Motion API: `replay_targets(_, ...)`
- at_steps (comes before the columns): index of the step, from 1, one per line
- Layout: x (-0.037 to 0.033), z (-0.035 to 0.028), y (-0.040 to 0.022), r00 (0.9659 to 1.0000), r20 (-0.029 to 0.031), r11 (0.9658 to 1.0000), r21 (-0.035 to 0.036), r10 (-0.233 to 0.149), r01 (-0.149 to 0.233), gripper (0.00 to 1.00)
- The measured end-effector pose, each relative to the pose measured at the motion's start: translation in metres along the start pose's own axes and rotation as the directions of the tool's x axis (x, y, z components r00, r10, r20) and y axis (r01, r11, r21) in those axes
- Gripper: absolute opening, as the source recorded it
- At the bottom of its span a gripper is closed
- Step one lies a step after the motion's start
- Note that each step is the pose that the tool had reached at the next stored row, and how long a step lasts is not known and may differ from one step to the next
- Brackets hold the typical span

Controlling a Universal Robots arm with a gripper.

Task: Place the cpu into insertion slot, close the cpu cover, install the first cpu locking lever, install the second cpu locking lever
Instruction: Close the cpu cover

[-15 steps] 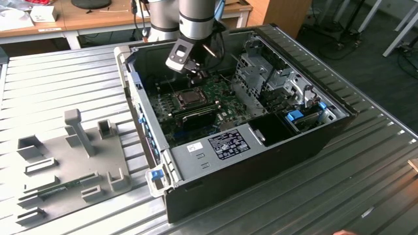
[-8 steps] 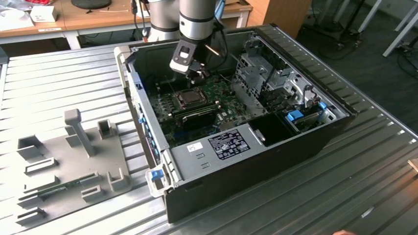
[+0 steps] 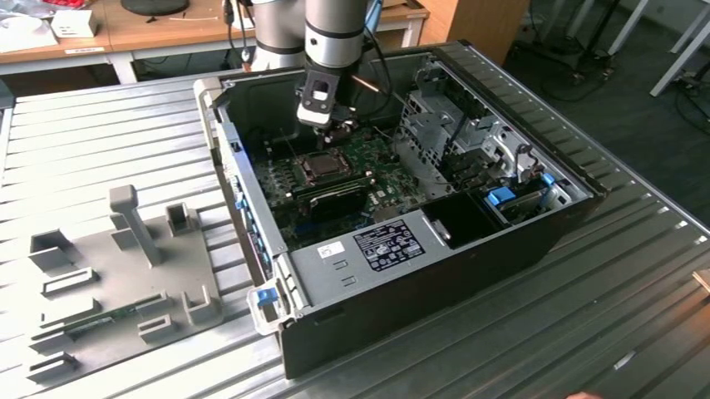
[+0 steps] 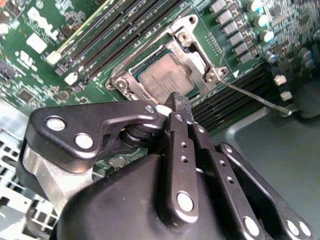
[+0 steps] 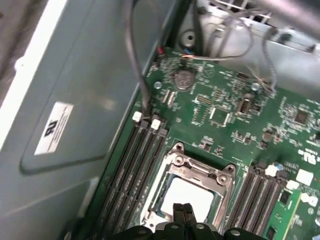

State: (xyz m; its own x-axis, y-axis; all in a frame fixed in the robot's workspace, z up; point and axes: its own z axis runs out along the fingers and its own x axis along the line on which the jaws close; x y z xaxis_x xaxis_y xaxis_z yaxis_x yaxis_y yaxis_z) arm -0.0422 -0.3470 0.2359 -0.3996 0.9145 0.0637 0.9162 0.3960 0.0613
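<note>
- Two fingers of my gripper [image 4: 179,101] are clenched tip to tip with nothing between them. In both wrist views the tip hangs just above the near edge of the insertion slot [image 3: 325,169].
- Directly beneath and just ahead of my tip, the slot holds the cpu [image 4: 167,75], which lies flat with its silvery-tan top showing.
- Around the chip, the cpu cover [image 4: 200,57] lies down over the slot, and the chip top shows through its window. I judge the first two steps done.
- To one side of my tip, a thin locking lever [image 4: 252,96] sticks out from the slot's corner, across the board. It looks unlatched.
- I judge the step in hand to be the first lever.
- I cannot tell whether the other lever is latched.
- As I judge it, this step calls for a closed tip pressed squarely on that thin wire, since the wire could slip off sideways. It also calls for care with the memory slots [image 5: 135,170] close beside the cover.
- Further out, the green board [image 5: 225,100] under me lies flat in the floor of the open computer case [image 3: 444,283], with my arm reaching down into it.
- Well apart from me, outside the case, a grey fixture plate [image 3: 111,274] lies on the table.
</note>
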Motion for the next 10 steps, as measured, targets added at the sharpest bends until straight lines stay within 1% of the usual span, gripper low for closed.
replay_targets(2, 0.0000, 0.0002, 0.0000, 0.9993, -0.0024, 0.9993, 0.0023, -0.037, 0.037, 0.11)
replay_targets(5, 0.0000, 0.0005, 0.0000, 0.9958, -0.0060, 0.9958, 0.0056, -0.091, 0.091, 0.11)
replay_targets(7, 0.0000, 0.0006, 0.0000, 0.9919, -0.0083, 0.9919, 0.0077, -0.127, 0.127, 0.11)
replay_targets(10, 0.0000, 0.0009, 0.0000, 0.9834, -0.0124, 0.9833, 0.0106, -0.181, 0.181, 0.11)
